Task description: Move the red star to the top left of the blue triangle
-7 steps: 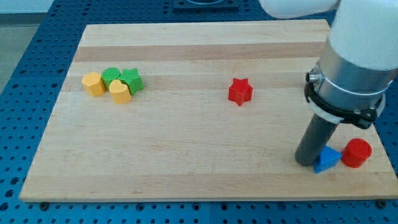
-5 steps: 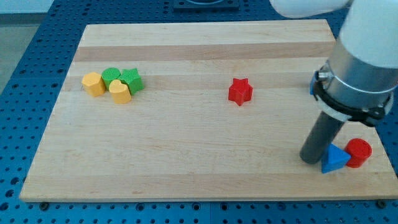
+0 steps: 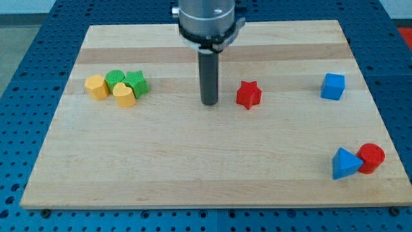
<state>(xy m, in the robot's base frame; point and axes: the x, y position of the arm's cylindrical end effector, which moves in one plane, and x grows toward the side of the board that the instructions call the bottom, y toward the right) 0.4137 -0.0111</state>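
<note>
The red star (image 3: 248,95) lies right of the board's middle. The blue triangle (image 3: 344,164) lies near the view's bottom right, touching a red cylinder (image 3: 371,158) on its right. My tip (image 3: 208,102) rests on the board just left of the red star, a small gap apart from it. The star is far up and left of the triangle.
A blue cube (image 3: 333,86) sits at the right. At the left, a cluster holds a yellow hexagon (image 3: 97,86), a yellow heart (image 3: 124,95), a green cylinder (image 3: 116,78) and a green star (image 3: 136,83). The wooden board (image 3: 193,167) ends on all sides.
My tip has moved from beside the blue triangle at the bottom right to just left of the red star. The triangle was nudged right against the red cylinder. The blue cube is now uncovered.
</note>
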